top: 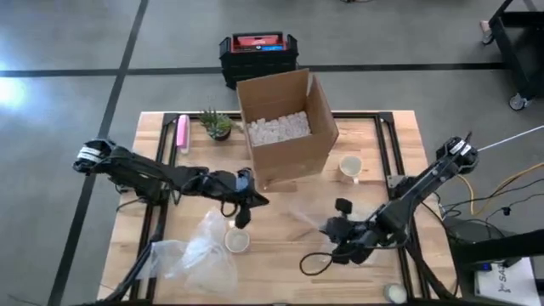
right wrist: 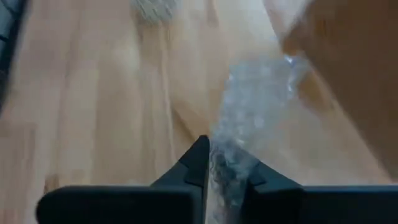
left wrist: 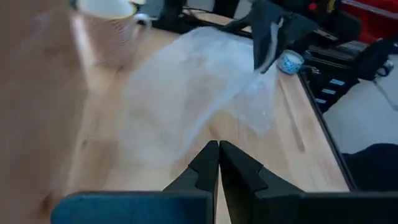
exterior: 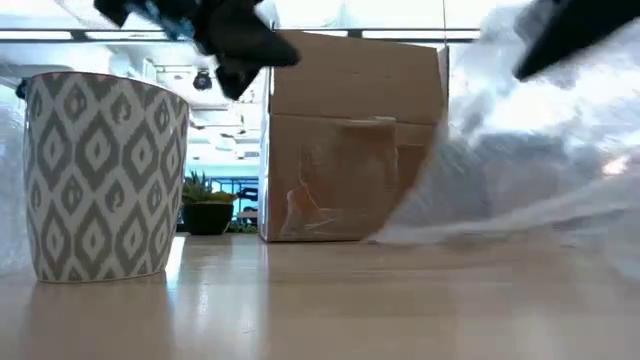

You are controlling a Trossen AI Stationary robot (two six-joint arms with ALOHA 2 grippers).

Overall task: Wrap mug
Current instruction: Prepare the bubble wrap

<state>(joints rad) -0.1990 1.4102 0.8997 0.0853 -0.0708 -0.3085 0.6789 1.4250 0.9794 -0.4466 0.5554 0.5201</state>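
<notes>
High view: two mugs [top: 236, 240] [top: 349, 167], one box [top: 284, 125]; right gripper [top: 327, 226] pinching wrap [top: 308, 217], left gripper [top: 252, 202] closed empty, mid-table.

Wooden worktop [top: 280, 259] with open cardboard box [top: 285, 127] toward 12 o'clock, mug [top: 349, 167] at its 3 o'clock. Left claw [top: 244, 208] poised just above patterned cup [top: 236, 241]; right claw [top: 333, 227] gripping clear bubble wrap [top: 308, 214]. Crumpled wrap [top: 197, 255] at 7 o'clock.
</notes>
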